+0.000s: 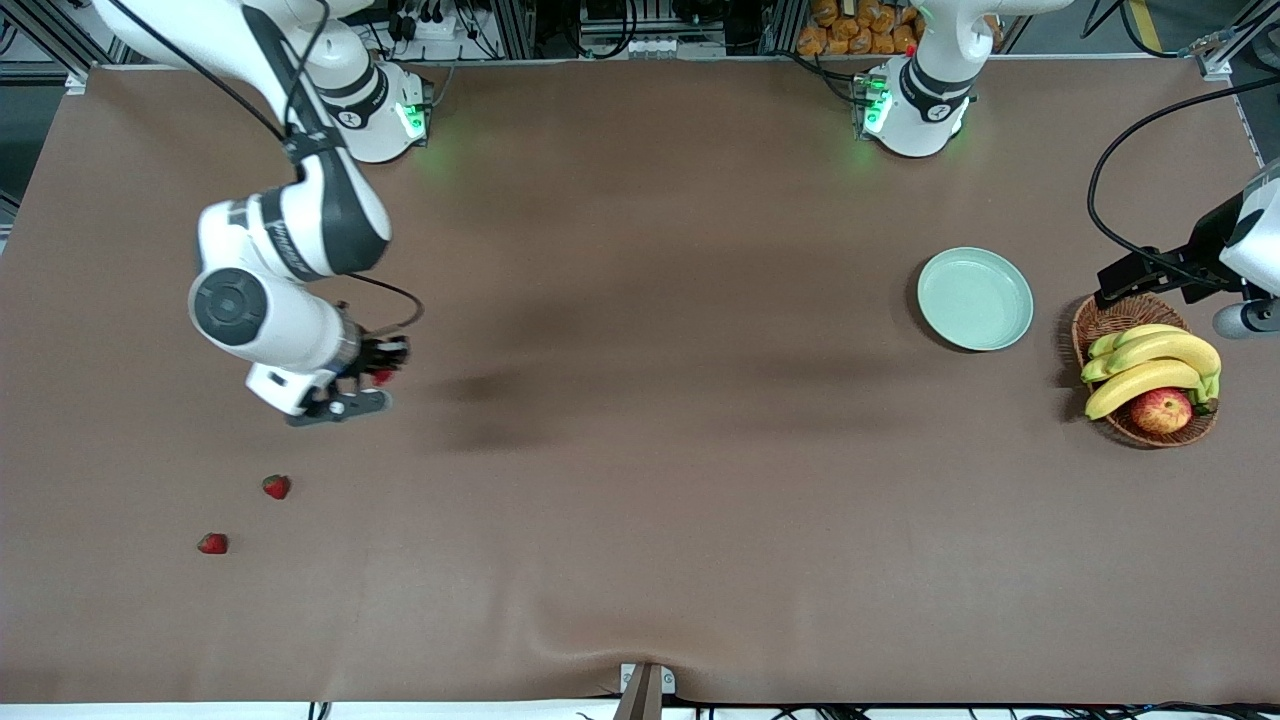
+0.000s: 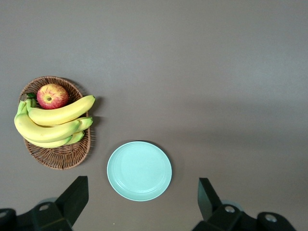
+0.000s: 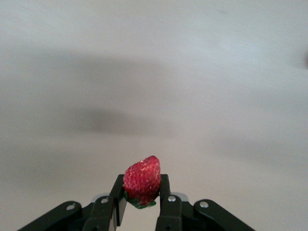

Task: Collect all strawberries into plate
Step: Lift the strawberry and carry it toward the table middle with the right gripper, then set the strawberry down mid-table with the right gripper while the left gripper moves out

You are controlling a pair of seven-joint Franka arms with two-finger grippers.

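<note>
Over the right arm's end of the desk, my right gripper hangs in the air with its fingers clenched on one strawberry. The right wrist view shows the berry pinched between the two fingers, red tip up and green cap down. It looks small and soft.

Two more strawberries lie on the desk, closer to the front camera than the held one. One berry sits near the right arm's end, and the other berry is a bit closer to the front camera, near the first but not touching it.

The plate is well apart from all of them, at the left arm's end of the desk. It is pale green and has nothing on it. Just beside it is a basket with bananas and an apple.

My left gripper waits up high above the plate and basket, fingers spread wide, with nothing in it.

To do this step well, I think I should carry the berry slowly, high enough not to drag on the desk, and keep the squeeze gentle so it does not squash. I should stop over the middle of the plate, come down low, then let go, so the berry does not roll off the rim. I must stay away from the left arm too.

I cannot read any words or labels on the things.
</note>
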